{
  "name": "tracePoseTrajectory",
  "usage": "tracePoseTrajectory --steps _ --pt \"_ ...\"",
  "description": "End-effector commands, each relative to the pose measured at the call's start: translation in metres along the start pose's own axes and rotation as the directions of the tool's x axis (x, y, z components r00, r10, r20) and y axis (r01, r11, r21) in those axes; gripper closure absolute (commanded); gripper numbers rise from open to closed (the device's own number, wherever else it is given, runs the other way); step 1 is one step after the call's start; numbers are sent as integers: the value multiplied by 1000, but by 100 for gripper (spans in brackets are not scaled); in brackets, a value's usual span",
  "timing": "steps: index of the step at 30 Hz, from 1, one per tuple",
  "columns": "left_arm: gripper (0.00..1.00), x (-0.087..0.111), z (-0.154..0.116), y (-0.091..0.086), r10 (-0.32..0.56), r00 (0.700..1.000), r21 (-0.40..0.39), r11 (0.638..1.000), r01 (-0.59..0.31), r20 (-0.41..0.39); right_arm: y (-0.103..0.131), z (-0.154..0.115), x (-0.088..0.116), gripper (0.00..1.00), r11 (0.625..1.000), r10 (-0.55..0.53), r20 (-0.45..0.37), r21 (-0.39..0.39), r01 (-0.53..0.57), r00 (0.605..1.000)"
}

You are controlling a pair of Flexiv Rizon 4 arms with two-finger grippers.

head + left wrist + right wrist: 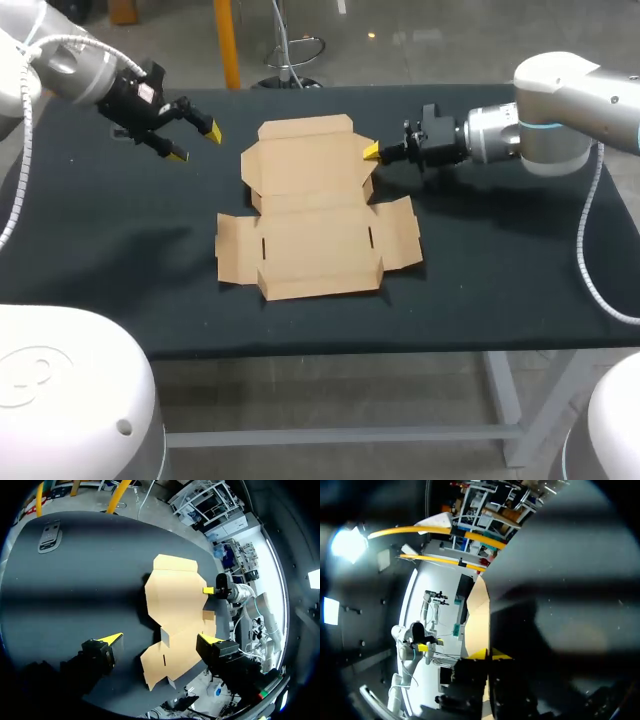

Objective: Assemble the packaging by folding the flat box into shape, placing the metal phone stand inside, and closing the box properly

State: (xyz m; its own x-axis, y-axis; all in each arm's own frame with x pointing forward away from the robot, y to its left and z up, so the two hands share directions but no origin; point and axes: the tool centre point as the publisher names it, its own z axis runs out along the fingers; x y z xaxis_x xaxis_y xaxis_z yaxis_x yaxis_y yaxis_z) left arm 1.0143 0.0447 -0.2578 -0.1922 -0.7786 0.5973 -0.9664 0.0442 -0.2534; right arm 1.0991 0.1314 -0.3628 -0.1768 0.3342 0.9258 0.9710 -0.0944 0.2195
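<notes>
cardboard flat box [315, 205] lies unfolded on the table [120, 260], left gripper [195, 144] spread wide near its left, right gripper [372, 151] at its far panel's right edge, grip i cannot tell, so lift that panel slowly along its crease while pinning the base.

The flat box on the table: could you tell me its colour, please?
The flat box is plain light brown, clearest in the head view.

A robotics lab: my left arm [70, 65] and right arm [570, 100] flank a black-topped, metal-framed work table [120, 260].
</notes>
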Motion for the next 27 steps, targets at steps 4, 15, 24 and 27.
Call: tracePoseTrajectory --steps 4,15,24,27 --pt "0 2 -1 5 0 1000 16 1000 0 5 0 -2 -2 100 1000 -2 -10 3 2 1000" --pt "0 2 0 5 38 999 52 998 -37 -11 -7 -9 9 100 998 -59 -16 -24 59 998" --pt "0 1 6 -8 219 974 193 959 -206 -49 -10 -36 32 100 977 -187 -94 -122 175 978" --pt "0 3 8 -13 285 956 244 934 -260 -73 -9 -41 38 100 969 -217 -107 -144 201 970"
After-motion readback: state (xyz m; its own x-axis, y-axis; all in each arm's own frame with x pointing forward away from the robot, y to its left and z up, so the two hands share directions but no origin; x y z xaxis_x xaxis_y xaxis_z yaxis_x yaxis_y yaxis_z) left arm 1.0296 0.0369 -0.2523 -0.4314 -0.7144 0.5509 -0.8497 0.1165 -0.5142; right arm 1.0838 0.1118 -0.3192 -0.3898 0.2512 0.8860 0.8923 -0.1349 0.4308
